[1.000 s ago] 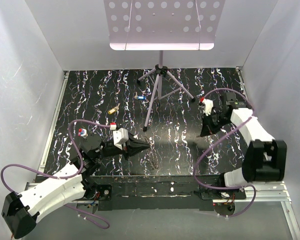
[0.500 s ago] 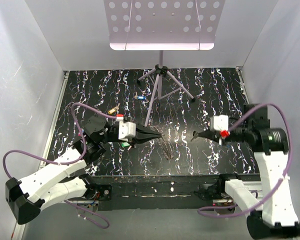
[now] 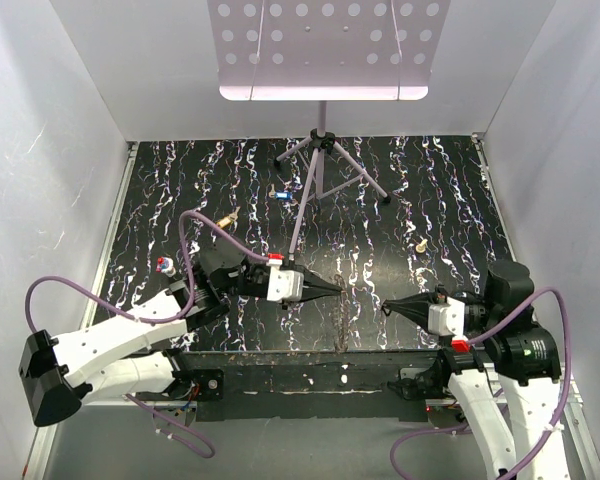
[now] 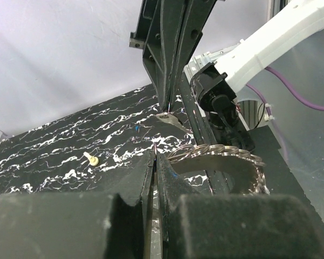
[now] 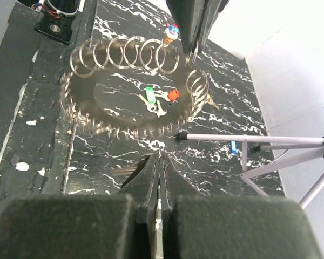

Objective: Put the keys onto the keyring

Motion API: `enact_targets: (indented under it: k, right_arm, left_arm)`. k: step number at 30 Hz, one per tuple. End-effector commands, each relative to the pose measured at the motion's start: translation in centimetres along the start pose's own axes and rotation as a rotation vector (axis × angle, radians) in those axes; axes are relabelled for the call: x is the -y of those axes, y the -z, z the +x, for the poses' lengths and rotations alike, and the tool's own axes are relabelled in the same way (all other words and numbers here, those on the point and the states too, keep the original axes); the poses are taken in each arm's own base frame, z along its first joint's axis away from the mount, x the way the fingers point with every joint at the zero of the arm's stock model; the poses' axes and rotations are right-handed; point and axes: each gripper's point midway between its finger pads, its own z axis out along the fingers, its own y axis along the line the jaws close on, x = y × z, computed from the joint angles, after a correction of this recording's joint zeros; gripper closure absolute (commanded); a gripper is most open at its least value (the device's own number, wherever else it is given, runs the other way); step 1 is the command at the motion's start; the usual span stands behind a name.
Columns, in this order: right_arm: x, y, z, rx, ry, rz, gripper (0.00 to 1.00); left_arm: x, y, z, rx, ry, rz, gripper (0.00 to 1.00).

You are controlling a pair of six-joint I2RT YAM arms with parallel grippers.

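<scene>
Evidently we are only just starting: our left gripper [image 3: 332,287] and right gripper [image 3: 387,307], both closed, the left on the keyring and the right with nothing visibly held, are pointing at each other near the front of the tabletop [image 3: 450,190], while the keys [image 5: 149,97] are lying loose, unthreaded.

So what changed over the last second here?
The left gripper moved rightward, shut, with the keyring apparently hanging from its tip and travelling along. The right gripper rose, turned and moved a little toward the front, pointing left at it, also shut, uncovering a brass key. The tripod stand and blue key stayed put.
</scene>
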Motion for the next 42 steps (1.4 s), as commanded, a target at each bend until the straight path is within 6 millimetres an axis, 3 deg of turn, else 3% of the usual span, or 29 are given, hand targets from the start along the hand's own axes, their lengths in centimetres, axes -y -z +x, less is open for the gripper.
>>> enact_targets:
  k: [1, 11, 23, 31, 42]
  right_arm:
    - [0.6, -0.1, -1.6, 0.061, 0.116, 0.01, 0.99]
    - [1.3, -0.5, -1.0, 0.066, 0.013, -0.009, 0.99]
    - [1.4, -0.9, 0.0, 0.05, -0.109, 0.002, 0.99]
    - [1.1, -1.1, 0.4, 0.038, -0.155, -0.012, 0.99]
    - [2.0, -1.5, 1.1, -0.007, -0.174, 0.015, 0.99]
  left_arm:
    - [-0.8, -0.5, 0.1, 0.007, -0.052, -0.033, 1.0]
    - [-1.2, -1.4, 0.9, 0.083, 0.046, -0.082, 1.0]
    - [-0.8, -3.2, 2.8, -0.002, 0.097, -0.051, 1.0]
    - [-1.9, -3.6, 3.0, -0.014, 0.06, -0.086, 1.0]
    - [-1.8, -4.2, 2.8, 0.003, 0.074, -0.086, 1.0]
